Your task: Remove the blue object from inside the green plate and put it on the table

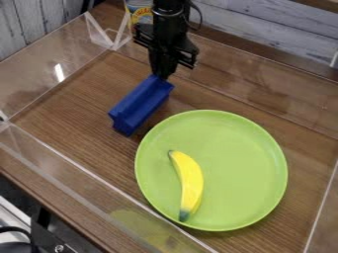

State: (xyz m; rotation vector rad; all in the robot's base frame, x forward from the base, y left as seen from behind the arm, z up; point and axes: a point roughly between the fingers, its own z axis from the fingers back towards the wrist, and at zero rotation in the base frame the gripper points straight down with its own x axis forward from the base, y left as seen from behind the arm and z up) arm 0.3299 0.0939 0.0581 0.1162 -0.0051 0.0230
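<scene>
The blue object (140, 105) lies flat on the table (66, 119), just left of the green plate (244, 148), with its near end close to the plate's rim. My gripper (162, 73) hangs straight down over the block's far end, and its black fingers look pressed together. The fingertips sit at the top edge of the block; I cannot tell whether they touch it. Inside the plate lies only a yellow banana (187, 184).
Clear acrylic walls (40, 74) run along the table's edges, with the front wall close below the plate. A yellow item (136, 14) sits behind the arm at the back. Bare wood shows to the left of the block.
</scene>
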